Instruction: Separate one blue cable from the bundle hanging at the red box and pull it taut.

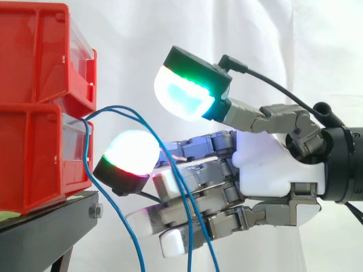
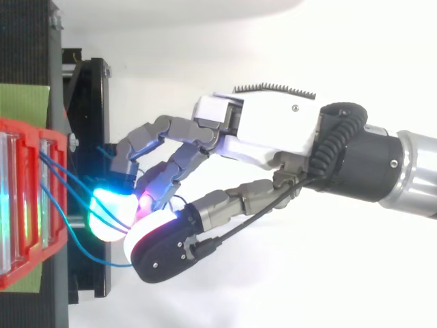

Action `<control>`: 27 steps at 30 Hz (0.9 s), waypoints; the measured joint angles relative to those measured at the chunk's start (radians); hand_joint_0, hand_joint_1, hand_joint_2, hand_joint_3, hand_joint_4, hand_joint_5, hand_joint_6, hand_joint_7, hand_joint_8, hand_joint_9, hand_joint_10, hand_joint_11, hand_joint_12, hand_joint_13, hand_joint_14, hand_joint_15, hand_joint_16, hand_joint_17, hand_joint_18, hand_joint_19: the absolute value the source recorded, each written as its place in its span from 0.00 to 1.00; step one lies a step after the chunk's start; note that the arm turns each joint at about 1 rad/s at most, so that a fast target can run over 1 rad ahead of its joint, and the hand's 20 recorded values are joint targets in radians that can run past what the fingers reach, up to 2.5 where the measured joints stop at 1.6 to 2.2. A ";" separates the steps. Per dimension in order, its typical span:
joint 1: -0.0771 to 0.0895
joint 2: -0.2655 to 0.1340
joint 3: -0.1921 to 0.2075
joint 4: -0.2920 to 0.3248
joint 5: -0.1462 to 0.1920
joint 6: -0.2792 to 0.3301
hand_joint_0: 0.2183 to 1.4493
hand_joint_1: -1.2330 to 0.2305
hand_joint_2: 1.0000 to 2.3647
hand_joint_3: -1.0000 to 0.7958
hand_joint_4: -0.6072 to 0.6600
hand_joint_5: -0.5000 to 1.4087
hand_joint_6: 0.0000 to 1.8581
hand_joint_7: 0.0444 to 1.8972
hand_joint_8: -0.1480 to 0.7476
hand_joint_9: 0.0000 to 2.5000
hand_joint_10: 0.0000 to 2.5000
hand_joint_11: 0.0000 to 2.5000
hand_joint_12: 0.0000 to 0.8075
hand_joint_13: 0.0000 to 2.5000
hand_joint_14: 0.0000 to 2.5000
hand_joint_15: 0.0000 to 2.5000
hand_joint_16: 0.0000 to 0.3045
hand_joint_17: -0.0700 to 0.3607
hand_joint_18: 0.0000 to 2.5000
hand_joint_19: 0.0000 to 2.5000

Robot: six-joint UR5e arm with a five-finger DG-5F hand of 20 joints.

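Where the side view begins at its left edge, two red bins [image 1: 34,113] stand stacked one on the other on a black stand [image 1: 51,218], before a white curtain [image 1: 170,28]. The blue cables [image 1: 116,106] emerge at the bins' right face, at the seam between the upper and lower bin. One strand drops close along the lower bin's front and runs down past the stand's edge. Two further strands arch up and to the right, then fall side by side across the near side of the fingers and leave the view at the bottom. All strands hang in slack curves.

Just right of the lower bin sits a finger pad [image 1: 129,154], glowing white with a green and red rim; the arched strands pass over and beside it. The thumb pad [image 1: 184,88], glowing white, cyan and green, stands higher and further right, well apart from that finger pad. The hand [image 1: 266,158] is thus spread wide, fingers loosely bent. Whether the strands touch the fingers cannot be told. In the top view, strands run from the bins across a glowing fingertip [image 2: 109,215]. The arm [image 1: 346,158] enters from the right.
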 measured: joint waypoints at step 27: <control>0.028 -0.001 0.044 -0.086 0.069 0.064 0.48 0.28 0.01 0.41 0.64 0.14 0.46 0.39 0.58 0.38 0.01 0.42 0.48 0.33 0.01 0.21 0.16 0.42 0.30 0.23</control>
